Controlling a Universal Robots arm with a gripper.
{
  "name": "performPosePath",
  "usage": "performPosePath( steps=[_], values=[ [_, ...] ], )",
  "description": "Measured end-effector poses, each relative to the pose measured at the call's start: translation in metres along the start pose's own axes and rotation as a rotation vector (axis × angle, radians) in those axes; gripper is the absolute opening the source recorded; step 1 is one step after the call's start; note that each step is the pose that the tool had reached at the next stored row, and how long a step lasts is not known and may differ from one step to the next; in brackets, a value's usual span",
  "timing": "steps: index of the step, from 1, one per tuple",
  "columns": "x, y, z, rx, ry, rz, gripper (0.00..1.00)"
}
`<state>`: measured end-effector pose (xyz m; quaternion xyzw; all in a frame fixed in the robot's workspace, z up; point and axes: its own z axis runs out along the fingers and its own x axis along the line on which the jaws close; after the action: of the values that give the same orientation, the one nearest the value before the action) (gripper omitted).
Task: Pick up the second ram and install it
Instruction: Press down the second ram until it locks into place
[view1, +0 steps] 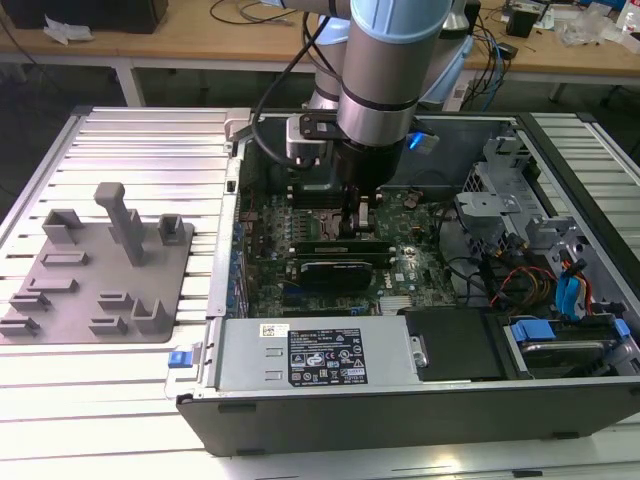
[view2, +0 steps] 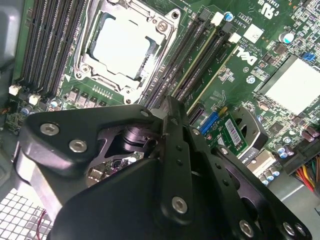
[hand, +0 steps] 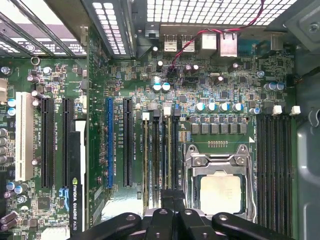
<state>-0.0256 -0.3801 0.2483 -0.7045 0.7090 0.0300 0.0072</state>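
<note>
Your claw (view1: 358, 222) sat low over the motherboard's memory slots (hand: 161, 155) at 9 o'clock of the CPU socket (hand: 220, 190) in the first wrist view, its jaws fully together on nothing.

Looked like an electronics lab or workshop. Showed an opened computer case (view1: 400, 390) lying on a slatted metal bench (view1: 150, 150), motherboard (hand: 225, 100) bared, beside a grey moulded parts tray (view1: 95, 275). Had wooden worktables (view1: 200, 40) behind, strewn with cables (view1: 490, 50) and small gear.
</note>
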Motion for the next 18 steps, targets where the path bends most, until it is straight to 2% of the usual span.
performPosePath(
  steps=[7, 9, 12, 18],
  values=[
    [0.0000, -0.0010, -0.0002, -0.0001, 0.0000, 0.000, 0.08],
    [0.0000, -0.0066, -0.0004, -0.0001, 0.0000, 0.000, 0.08],
    [-0.0001, -0.0099, -0.0005, -0.0001, -0.0001, 0.000, 0.08],
    [-0.0002, -0.0284, -0.0001, -0.0001, -0.0001, 0.000, 0.08]
  ],
)
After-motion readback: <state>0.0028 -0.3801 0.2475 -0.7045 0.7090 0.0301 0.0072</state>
